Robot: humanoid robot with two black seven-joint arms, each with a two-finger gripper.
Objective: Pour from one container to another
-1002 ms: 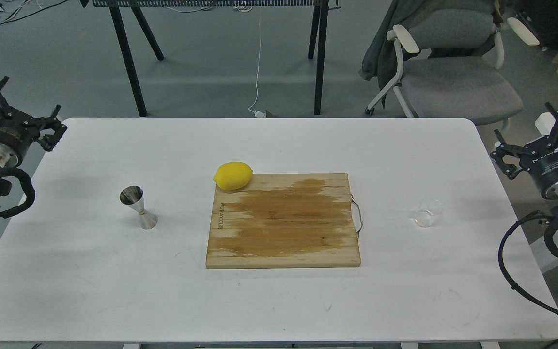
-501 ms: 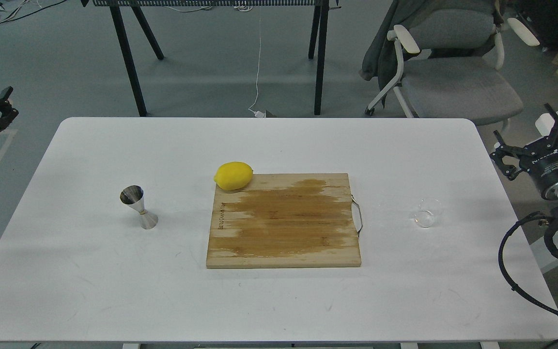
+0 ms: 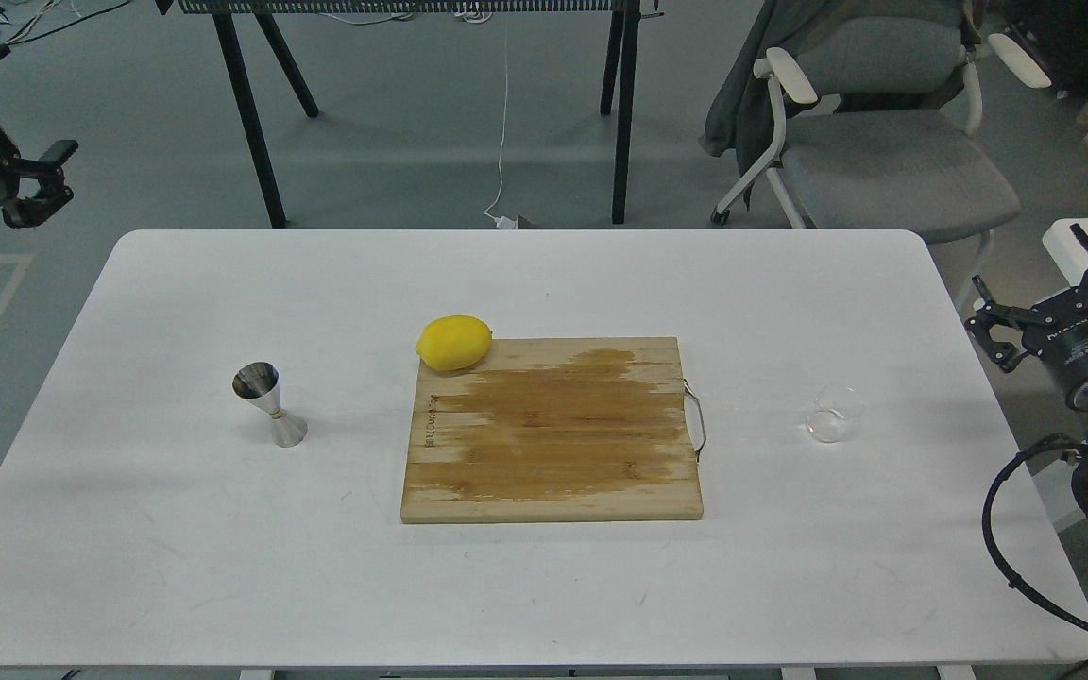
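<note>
The small clear glass cup [image 3: 833, 426] stands upright on the right side of the white table [image 3: 544, 586]. On the left side stands the shiny steel jigger [image 3: 270, 404], also upright. My left gripper [image 3: 17, 111] hangs open and empty beyond the table's far left corner, well away from the jigger. My right gripper [image 3: 1046, 286] is open and empty off the table's right edge, a short way right of and behind the glass cup. Neither gripper touches anything.
A wooden cutting board [image 3: 553, 434] with a metal handle lies at the table's centre, between the jigger and the cup. A yellow lemon [image 3: 454, 342] rests at its far left corner. Behind the table stand a grey office chair [image 3: 884, 142] and black table legs [image 3: 246, 113].
My left arm has swung up and outward to the far left, away from the table's edge. My right gripper has drifted slightly to the right. The cup and jigger have not moved.
</note>
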